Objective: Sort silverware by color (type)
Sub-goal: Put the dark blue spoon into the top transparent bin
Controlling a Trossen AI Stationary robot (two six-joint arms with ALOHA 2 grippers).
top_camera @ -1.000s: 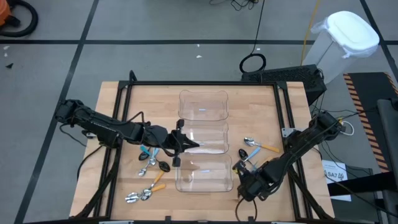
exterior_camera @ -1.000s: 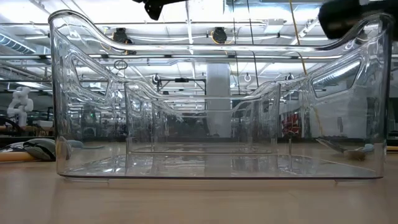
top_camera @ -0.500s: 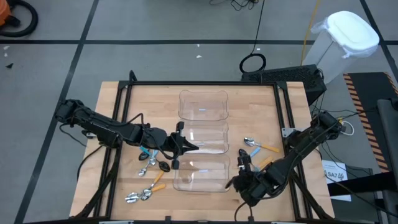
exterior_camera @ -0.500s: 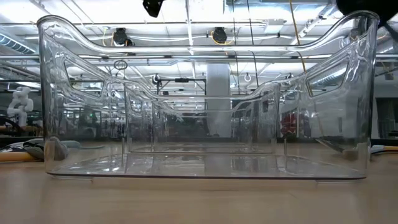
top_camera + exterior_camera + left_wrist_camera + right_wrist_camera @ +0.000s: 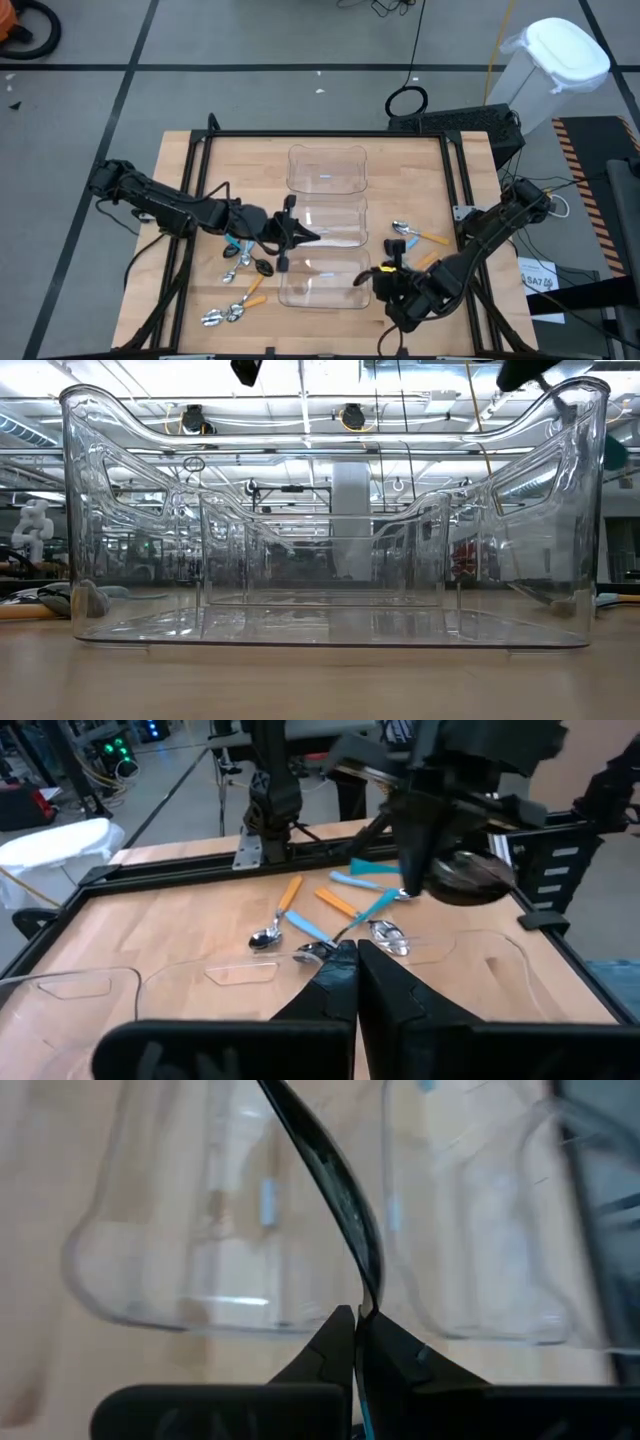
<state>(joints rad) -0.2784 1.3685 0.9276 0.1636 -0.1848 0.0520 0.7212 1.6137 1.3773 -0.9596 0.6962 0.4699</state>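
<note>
your right gripper is clamped on a dark-bowled spoon, its long axis running out ahead over the clear plastic bin by the bench's near edge. your left gripper, fingers together, waits over the middle bin.

Three clear plastic bins sit in a row down the middle of the wooden table: far, middle and near. Small spoons with light-blue or orange plastic handles lie in two loose groups, about six left of the bins and about five to their right.
</note>
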